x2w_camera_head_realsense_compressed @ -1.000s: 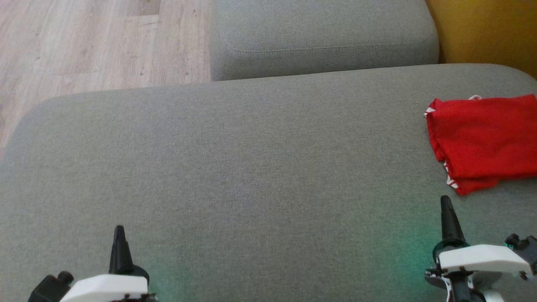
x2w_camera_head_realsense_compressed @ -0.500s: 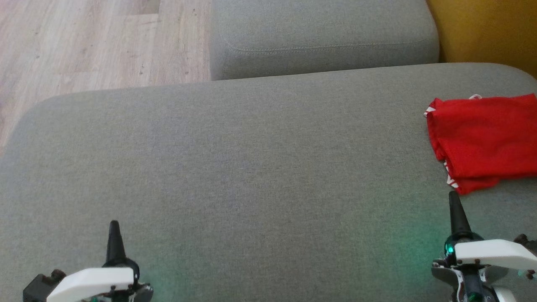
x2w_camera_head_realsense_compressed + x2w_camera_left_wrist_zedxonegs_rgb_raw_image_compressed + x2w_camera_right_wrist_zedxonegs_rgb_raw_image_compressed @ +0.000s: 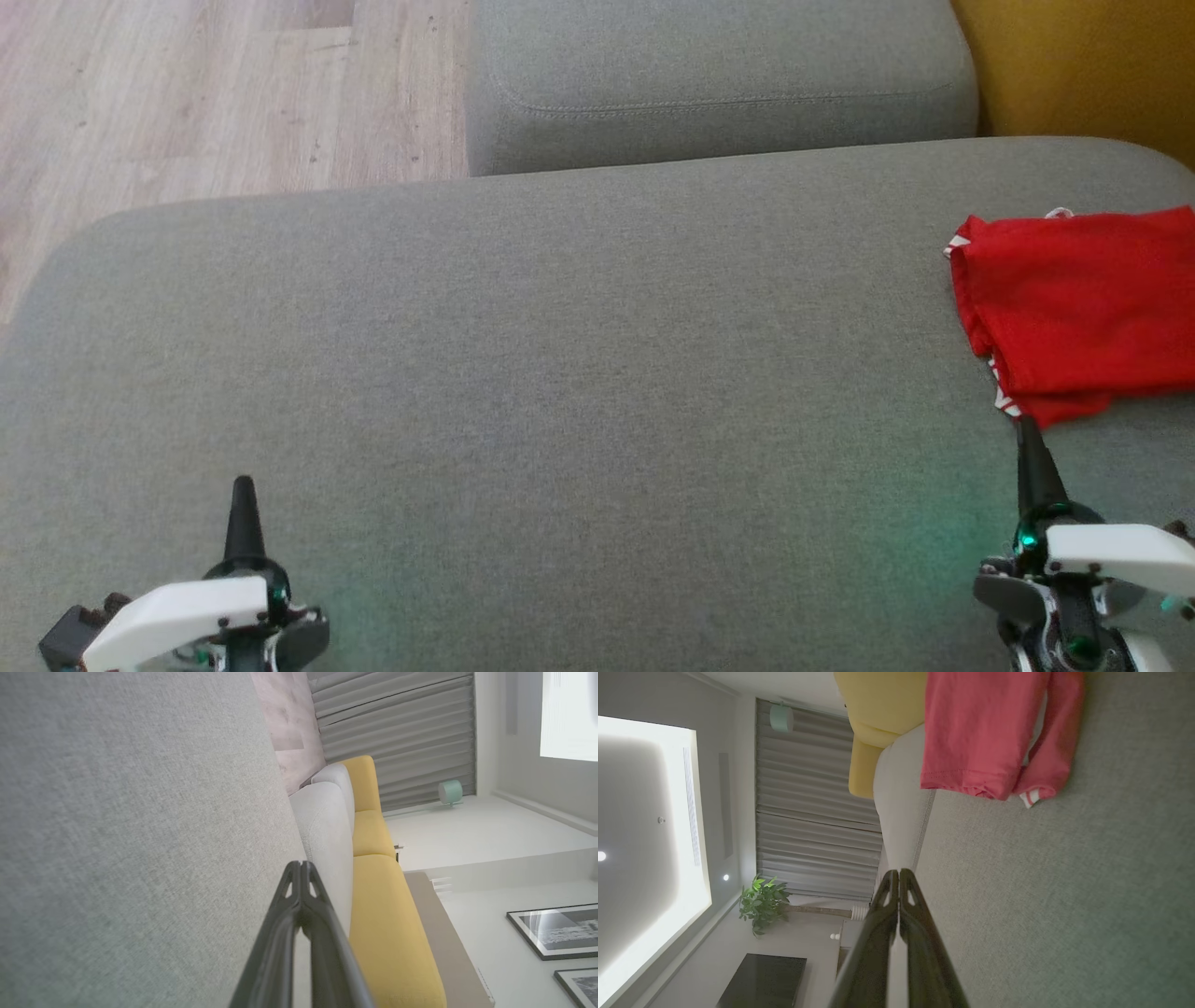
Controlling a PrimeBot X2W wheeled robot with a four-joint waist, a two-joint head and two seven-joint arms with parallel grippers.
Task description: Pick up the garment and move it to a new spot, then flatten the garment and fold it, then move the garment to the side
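The garment (image 3: 1083, 313) is red with white-striped trim, folded and lying at the right edge of a grey cushion (image 3: 560, 373); the right wrist view shows the garment (image 3: 985, 732) near its top. My right gripper (image 3: 1027, 431) is shut and empty at the lower right, its tip just short of the garment's near corner. In its own wrist view the right gripper (image 3: 896, 872) has both fingers pressed together. My left gripper (image 3: 244, 487) is shut and empty at the lower left, far from the garment. The left gripper (image 3: 301, 864) shows closed tips in the left wrist view.
A second grey cushion (image 3: 719, 84) sits behind the main one. Wooden floor (image 3: 187, 93) lies at the upper left, and a yellow seat (image 3: 1083, 65) at the upper right. The yellow seat (image 3: 378, 886) also runs beyond the cushion in the left wrist view.
My right gripper has drifted right and slightly up toward the garment's near corner. My left gripper has slid a little left. Both have stayed shut; the garment has not moved.
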